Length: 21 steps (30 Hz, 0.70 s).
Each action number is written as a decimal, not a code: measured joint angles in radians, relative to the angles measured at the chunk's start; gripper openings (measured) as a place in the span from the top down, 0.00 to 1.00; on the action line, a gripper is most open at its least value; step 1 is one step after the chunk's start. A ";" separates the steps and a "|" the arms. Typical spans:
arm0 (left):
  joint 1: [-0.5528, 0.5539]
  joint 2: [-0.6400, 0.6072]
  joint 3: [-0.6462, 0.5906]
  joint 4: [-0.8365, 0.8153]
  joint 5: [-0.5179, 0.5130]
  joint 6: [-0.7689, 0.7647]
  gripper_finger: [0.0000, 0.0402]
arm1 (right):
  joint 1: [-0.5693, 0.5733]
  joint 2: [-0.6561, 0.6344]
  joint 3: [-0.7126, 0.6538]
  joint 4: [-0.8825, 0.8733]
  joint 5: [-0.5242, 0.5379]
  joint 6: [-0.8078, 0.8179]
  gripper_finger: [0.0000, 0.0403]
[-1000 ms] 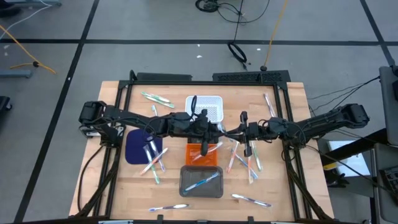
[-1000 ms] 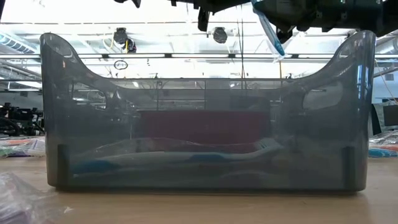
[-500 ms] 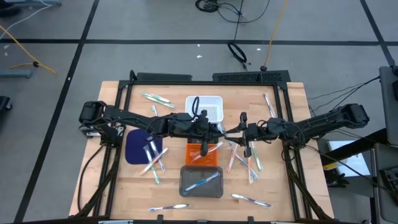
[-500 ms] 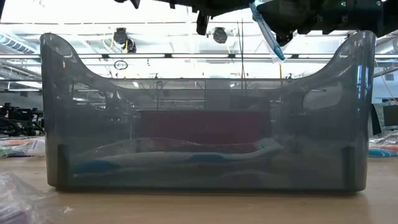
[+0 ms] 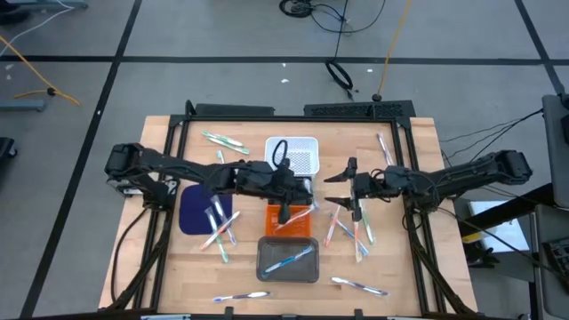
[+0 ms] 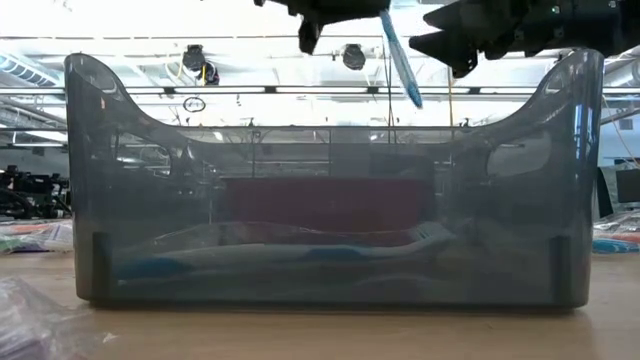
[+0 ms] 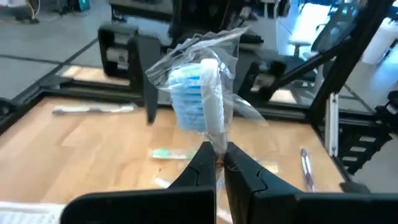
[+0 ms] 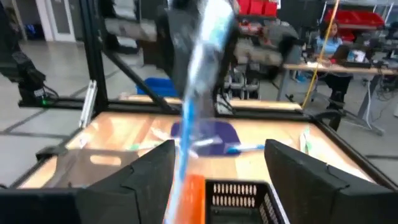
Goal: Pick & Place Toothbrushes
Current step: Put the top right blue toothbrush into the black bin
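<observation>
Two dark arms meet over the middle of the wooden table [image 5: 418, 267], and one wrapped toothbrush [image 7: 208, 99] hangs between them. The left gripper [image 5: 284, 206] sits above the orange tray [image 5: 276, 229], its fingers [image 7: 202, 165] pressed together on the neck of that toothbrush — its white head with blue bristles in a clear crinkled wrapper, standing roughly upright from the pinch in the left wrist view. From table height the same blue-and-clear stick slants down from the dark gripper at the top of the picture, above the grey see-through tray [image 6: 330, 230] and not touching it. The right gripper [image 5: 340, 182] is just beside it on the right, at about the same level, with its fingers [image 8: 149, 171] spread wide and nothing between them; the wrapped brush shows as a blurred blue streak ahead of them. Many more toothbrushes lie about the table: a loose bunch [image 5: 351, 227] under and in front of the right gripper, several [image 5: 218, 227] on and beside the dark blue mat [image 5: 191, 212], a pair [image 5: 222, 140] near the far left, one [image 5: 384, 149] near the far right, and two [image 5: 356, 285] along the near edge. One blue-accented toothbrush [image 5: 289, 260] lies inside the grey tray, which sits just nearer than the orange one — the white basket [image 5: 307, 156] stands beyond both.
</observation>
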 joint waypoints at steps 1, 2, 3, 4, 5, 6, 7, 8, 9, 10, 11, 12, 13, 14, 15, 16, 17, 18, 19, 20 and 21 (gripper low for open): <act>-0.005 -0.021 0.000 -0.046 0.000 -0.002 1.00 | -0.004 -0.011 -0.001 -0.022 0.000 0.000 0.40; -0.011 -0.040 -0.002 -0.104 0.002 -0.009 1.00 | -0.007 -0.015 -0.002 -0.027 0.001 0.000 0.40; -0.018 -0.052 -0.003 -0.126 0.002 -0.017 1.00 | -0.010 -0.020 -0.001 -0.027 0.009 0.000 0.40; -0.027 -0.059 0.000 -0.138 0.006 -0.027 1.00 | -0.012 -0.031 0.000 -0.043 0.027 0.000 0.41; -0.033 -0.071 0.001 -0.171 0.017 -0.039 1.00 | -0.012 -0.038 -0.001 -0.055 0.049 0.000 0.41; -0.041 -0.085 -0.001 -0.217 0.039 -0.051 1.00 | -0.012 -0.039 -0.001 -0.054 0.074 0.000 0.42; -0.049 -0.092 -0.003 -0.245 0.067 -0.064 1.00 | -0.013 -0.041 0.001 -0.059 0.097 0.000 0.42; -0.056 -0.094 -0.002 -0.249 0.097 -0.080 1.00 | -0.012 -0.049 0.000 -0.078 0.119 -0.001 0.43; -0.063 -0.094 0.000 -0.259 0.126 -0.098 1.00 | -0.012 -0.053 -0.002 -0.088 0.126 -0.002 0.43; -0.069 -0.094 0.000 -0.280 0.150 -0.118 1.00 | -0.013 -0.053 -0.001 -0.083 0.126 -0.001 0.43; -0.078 -0.093 -0.002 -0.301 0.171 -0.140 1.00 | -0.013 -0.054 0.000 -0.082 0.126 0.000 0.44; -0.087 -0.092 -0.003 -0.314 0.192 -0.160 1.00 | -0.012 -0.060 0.000 -0.089 0.124 0.000 0.44; -0.093 -0.088 -0.003 -0.320 0.206 -0.182 1.00 | -0.012 -0.061 0.000 -0.090 0.123 0.000 0.44; -0.099 -0.086 -0.002 -0.332 0.214 -0.203 1.00 | -0.012 -0.061 0.000 -0.085 0.123 0.000 0.44; -0.107 -0.086 -0.001 -0.361 0.215 -0.226 1.00 | -0.012 -0.061 0.000 -0.088 0.124 0.000 0.44; -0.114 -0.085 -0.002 -0.388 0.217 -0.243 1.00 | -0.012 -0.063 0.000 -0.095 0.125 0.000 0.44; -0.120 -0.083 -0.002 -0.408 0.216 -0.256 1.00 | -0.012 -0.063 0.000 -0.093 0.125 0.001 0.44; -0.128 -0.082 -0.002 -0.423 0.216 -0.271 1.00 | -0.012 -0.063 0.000 -0.091 0.124 0.000 0.44; -0.134 -0.082 -0.002 -0.431 0.217 -0.283 1.00 | -0.012 -0.064 0.000 -0.092 0.124 0.001 0.44; -0.140 -0.083 -0.002 -0.429 0.219 -0.294 1.00 | -0.012 -0.064 0.000 -0.094 0.124 0.001 0.44; -0.146 -0.083 -0.002 -0.429 0.222 -0.307 1.00 | -0.012 -0.063 0.000 -0.094 0.124 0.001 0.44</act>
